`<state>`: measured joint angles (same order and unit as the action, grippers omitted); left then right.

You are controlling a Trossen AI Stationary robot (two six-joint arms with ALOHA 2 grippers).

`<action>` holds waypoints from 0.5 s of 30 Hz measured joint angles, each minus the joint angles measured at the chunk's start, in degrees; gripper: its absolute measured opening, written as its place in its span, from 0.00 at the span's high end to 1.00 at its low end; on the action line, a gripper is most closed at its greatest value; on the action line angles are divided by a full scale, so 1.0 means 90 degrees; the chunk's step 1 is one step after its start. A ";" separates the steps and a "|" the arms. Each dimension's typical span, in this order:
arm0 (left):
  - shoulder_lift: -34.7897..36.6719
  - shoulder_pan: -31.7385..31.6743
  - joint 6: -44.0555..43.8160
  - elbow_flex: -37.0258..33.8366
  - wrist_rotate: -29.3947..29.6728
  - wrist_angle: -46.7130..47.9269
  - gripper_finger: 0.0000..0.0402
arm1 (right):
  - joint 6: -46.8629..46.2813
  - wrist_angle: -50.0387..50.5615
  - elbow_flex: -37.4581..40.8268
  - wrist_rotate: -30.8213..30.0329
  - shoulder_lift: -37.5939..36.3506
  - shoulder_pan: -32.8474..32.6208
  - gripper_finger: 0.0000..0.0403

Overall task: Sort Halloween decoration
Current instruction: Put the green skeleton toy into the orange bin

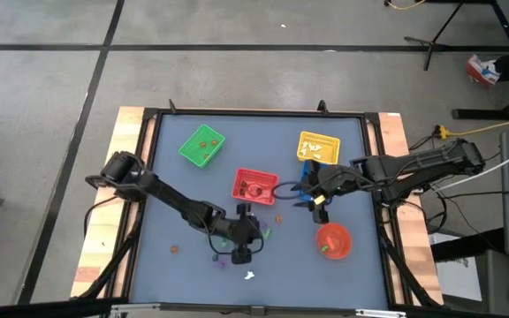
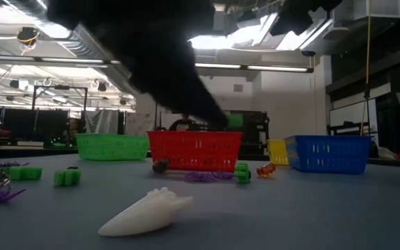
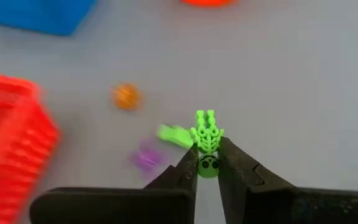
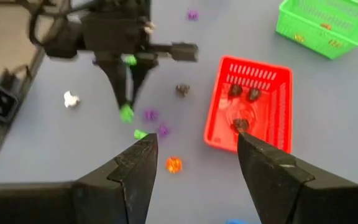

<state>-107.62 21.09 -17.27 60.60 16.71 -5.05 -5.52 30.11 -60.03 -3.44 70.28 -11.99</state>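
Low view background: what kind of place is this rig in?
Likely a robotics lab or workshop, not a home. The low view shows an open ceiling with strip lights and dark equipment racks behind the table; the high view shows bare concrete floor and loose cables beside the table.

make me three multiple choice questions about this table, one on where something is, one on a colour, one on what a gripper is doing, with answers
1. Where does the red basket sit in the high view?
A. Between the green basket and the round red bowl
B. Left of the green basket
C. Off the table

2. What colour is the trinket in the left gripper?
A. Orange
B. Green
C. White

3. How do the right gripper jaws stand?
A. Shut on a purple trinket
B. Shut on the yellow basket
C. Open, holding nothing

Answers: 1 A, it lies near the middle with those two on either side. 2 B, the left wrist view shows a green skeleton figure pinched between the jaws. 3 C, the right wrist view shows a wide empty gap.
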 joint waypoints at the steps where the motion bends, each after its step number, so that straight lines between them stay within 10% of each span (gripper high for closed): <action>1: 0.0074 -0.0055 0.0018 0.0000 0.0093 -0.0039 0.94 | -0.0077 -0.0100 0.0000 0.0002 0.0008 0.0000 0.45; 15: 0.0428 -0.0402 0.3197 0.0262 0.2182 -0.2032 0.94 | -0.3065 -0.0742 -0.0007 -0.0006 0.0012 0.0002 0.45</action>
<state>-103.77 17.47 11.51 62.96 36.35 -23.34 -33.10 23.43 -60.09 -3.50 70.39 -11.97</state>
